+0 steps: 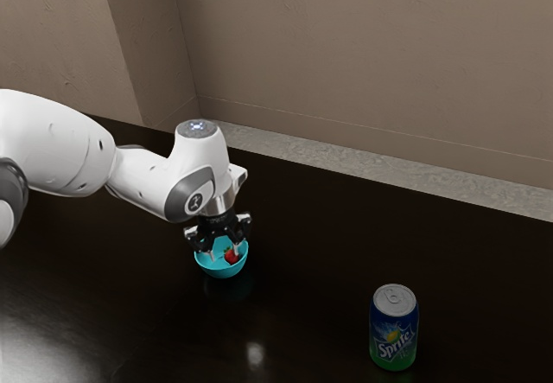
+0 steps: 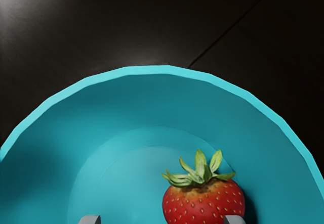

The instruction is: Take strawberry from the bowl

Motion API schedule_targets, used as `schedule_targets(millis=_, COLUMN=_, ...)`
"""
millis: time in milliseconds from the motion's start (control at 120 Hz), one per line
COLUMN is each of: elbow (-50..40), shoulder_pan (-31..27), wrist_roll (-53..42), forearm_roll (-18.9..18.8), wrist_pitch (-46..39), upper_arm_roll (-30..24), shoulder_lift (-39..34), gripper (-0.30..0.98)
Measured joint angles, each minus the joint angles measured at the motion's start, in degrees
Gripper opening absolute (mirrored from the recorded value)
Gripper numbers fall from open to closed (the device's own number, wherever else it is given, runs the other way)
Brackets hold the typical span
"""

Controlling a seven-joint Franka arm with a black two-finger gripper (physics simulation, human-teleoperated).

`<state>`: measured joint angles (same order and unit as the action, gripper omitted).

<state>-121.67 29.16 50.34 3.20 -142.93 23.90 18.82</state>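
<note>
Turquoise bowl (image 1: 216, 269): upright on the table, right under the robot's hand, its rim faintly faceted.
Strawberry (image 2: 192, 204): down inside the bowl, off to one side of the middle, red and seeded, its green leaves (image 2: 200, 171) splayed out.
Gripper (image 1: 223, 252): black, pointing down into the bowl, its two fingers well spread with nothing clamped; from the hand's camera, one tip overlaps the berry's edge, and I can't tell whether they touch.
Arm (image 1: 65, 150): white with grey joints, reaching in from the exterior view's left.
Sprite can (image 1: 394, 327): blue and green, standing upright toward the exterior view's right, well apart from the bowl.
Table (image 1: 302, 271): nearly black, glossy enough to catch pale glints.
Wall (image 1: 346, 63): plain brownish, beyond a strip of mottled grey floor (image 1: 346, 162).
</note>
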Motion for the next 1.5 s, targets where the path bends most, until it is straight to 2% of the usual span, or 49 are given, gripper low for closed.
schedule_targets(millis=517, elbow=0.9, shoulder_pan=-0.2, wrist_roll=0.1, forearm_roll=0.4, wrist_pitch=-0.6, upper_arm_roll=-0.4, shoulder_lift=1.7, gripper=0.26)
schedule_targets(millis=917, elbow=0.8, shoulder_pan=-0.3, wrist_roll=0.3, forearm_roll=0.4, wrist_pitch=-0.9, upper_arm_roll=-0.4, shoulder_lift=1.7, gripper=0.08)
schedule_targets(millis=1500, elbow=0.9, shoulder_pan=-0.4, wrist_roll=2.4, forearm_roll=-0.5, wrist_pitch=-0.8, upper_arm_roll=-0.4, shoulder_lift=2.7, gripper=0.00)
